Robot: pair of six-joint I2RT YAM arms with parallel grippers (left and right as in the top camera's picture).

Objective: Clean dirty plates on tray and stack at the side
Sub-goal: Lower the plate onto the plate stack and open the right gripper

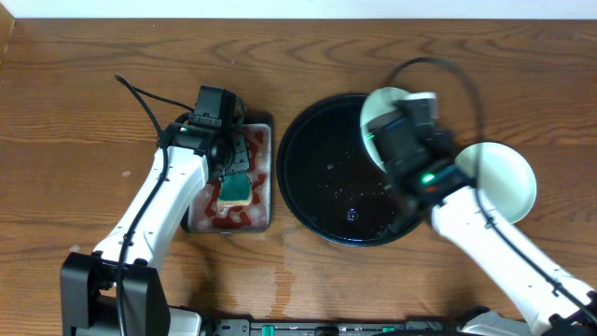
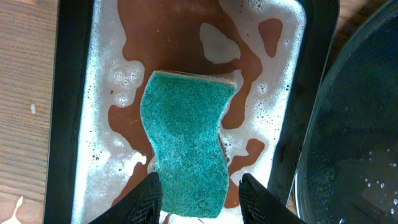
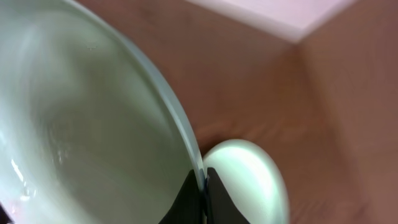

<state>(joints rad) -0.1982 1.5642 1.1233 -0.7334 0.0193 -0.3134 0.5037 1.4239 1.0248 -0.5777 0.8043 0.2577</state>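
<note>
Plate [image 1: 382, 107] held over the tray [image 1: 308, 187]
The right end effector [image 3: 200, 186] pinched shut on the mint plate's rim above the black tray; the left end effector [image 2: 202, 193], half open, hovered above a green sponge [image 2: 186, 137] over soapy water [image 2: 124, 81].

Tray [image 1: 317, 168] centre open; right arm [image 1: 476, 224] overhangs rim.

Blurred mint plate [image 3: 74, 124], cut off left (tray [image 1: 317, 177] partly hidden overhead).
</note>
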